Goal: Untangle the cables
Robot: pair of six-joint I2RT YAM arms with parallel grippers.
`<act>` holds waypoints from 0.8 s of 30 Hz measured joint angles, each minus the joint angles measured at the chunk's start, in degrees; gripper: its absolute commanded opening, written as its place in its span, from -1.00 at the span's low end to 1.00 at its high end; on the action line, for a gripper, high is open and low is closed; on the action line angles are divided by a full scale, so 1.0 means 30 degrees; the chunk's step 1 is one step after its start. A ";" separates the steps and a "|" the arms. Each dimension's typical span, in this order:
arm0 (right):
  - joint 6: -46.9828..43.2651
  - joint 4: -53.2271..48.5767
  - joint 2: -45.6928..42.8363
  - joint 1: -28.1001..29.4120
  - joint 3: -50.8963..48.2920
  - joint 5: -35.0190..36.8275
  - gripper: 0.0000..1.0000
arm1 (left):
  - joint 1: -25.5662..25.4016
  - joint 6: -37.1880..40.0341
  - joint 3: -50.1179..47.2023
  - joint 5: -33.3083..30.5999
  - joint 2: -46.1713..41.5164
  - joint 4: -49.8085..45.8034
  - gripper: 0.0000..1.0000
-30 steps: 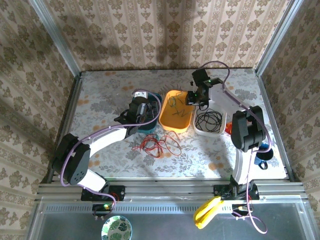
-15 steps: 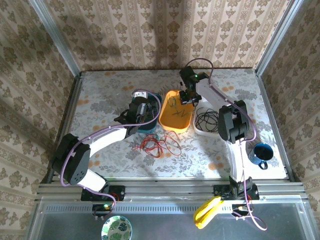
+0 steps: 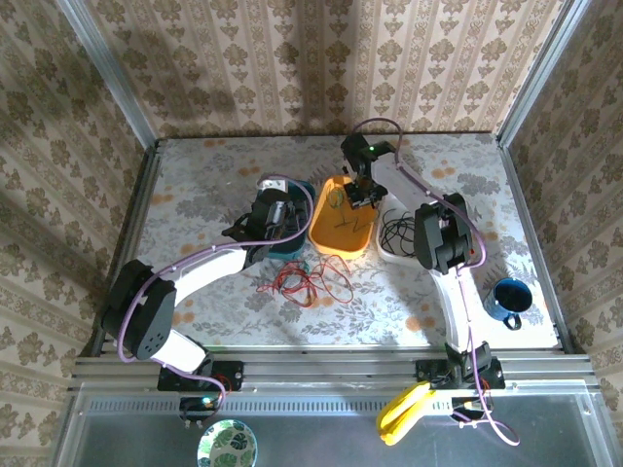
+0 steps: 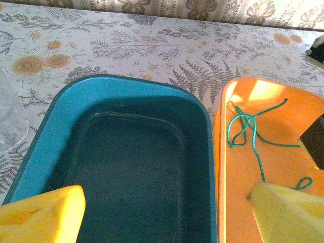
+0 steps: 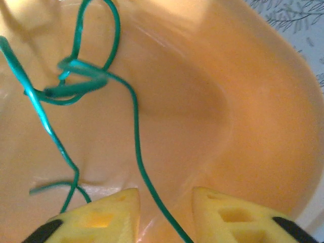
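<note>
"What's it like from above?"
"Red cables (image 3: 307,282) lie loose on the desk (image 3: 214,175); the right tool (image 3: 362,197) hangs over the orange tray (image 3: 326,236)."
"Left wrist?"
"There the left tool (image 4: 162,212) is spread above the teal tray (image 4: 126,85)."
"Right wrist?"
"Its fingers (image 5: 101,218) are parted, and a green cable (image 5: 135,136) runs between them."

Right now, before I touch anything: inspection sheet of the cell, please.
Surface: floral-patterned table.
Job's things: red cables lie in a loose tangle on the table; green cable knotted in the orange bin; black cables coiled in the white bin; teal bin empty.
Clutter: blue mug near the right edge.
Grippers: left gripper over the teal bin, jaws wide open, holding nothing; right gripper down in the orange bin, jaws apart, a green strand between them, not pinched.
Cables: lilac arm cables loop above the right arm.
Surroundings: wallpapered walls, metal frame posts.
</note>
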 measured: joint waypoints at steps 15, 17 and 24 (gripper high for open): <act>-0.0291 0.0007 -0.0641 0.0423 -0.0306 -0.2215 -0.99 | -0.0007 -0.0182 0.0000 0.0066 0.0022 -0.0219 0.72; -0.0291 0.0000 -0.0991 0.0423 -0.0408 -0.2688 -0.97 | -0.0007 -0.0197 0.0000 0.0066 0.0029 -0.0233 0.72; -0.0219 0.0029 -0.2521 0.0459 -0.1814 -0.3096 -0.91 | -0.0153 -0.0204 0.0000 0.0066 0.0036 -0.0299 0.73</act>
